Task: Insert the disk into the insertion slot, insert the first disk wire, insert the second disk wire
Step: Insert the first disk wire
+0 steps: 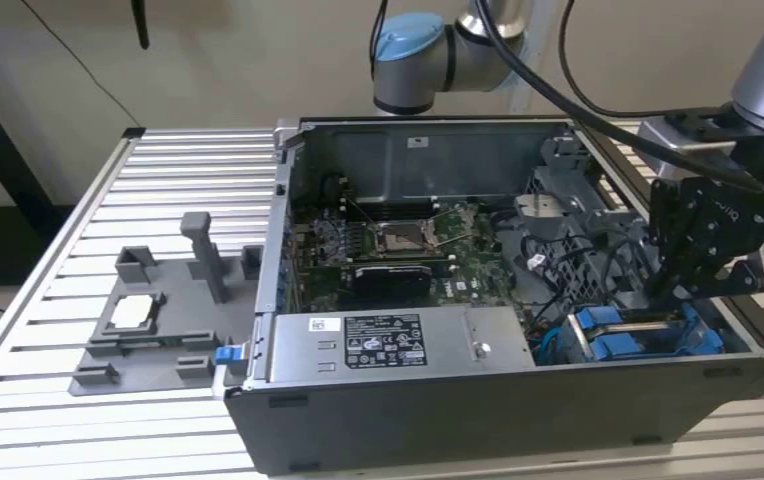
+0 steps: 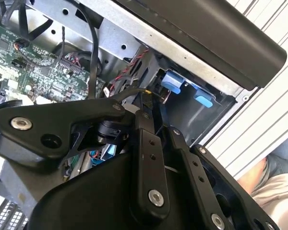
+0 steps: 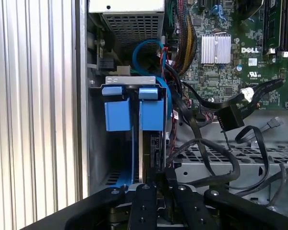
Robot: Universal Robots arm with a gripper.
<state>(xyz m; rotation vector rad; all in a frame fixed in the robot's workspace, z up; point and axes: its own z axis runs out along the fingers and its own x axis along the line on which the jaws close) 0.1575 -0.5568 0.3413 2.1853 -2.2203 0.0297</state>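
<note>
Arm reaches down from above into the open computer case [image 1: 489, 415], wrist steeply pitched, gripper [image 1: 666, 292] low over the drive bay [image 1: 682, 345]. In both wrist views the gripper [image 3: 157, 181] [image 2: 148, 101] is pinched narrow on the end of a black disk wire [image 2: 128, 91]; the plug itself is buried between the pads. Straight ahead of the tips sits the disk [image 3: 151, 115], seated edge-on in its slot, blue carrier tab showing, label out of sight. Just beside it, a second blue carrier [image 3: 117, 115]. Farther out, the motherboard [image 3: 221, 28] and the power-supply box [image 1: 382, 345].
</note>
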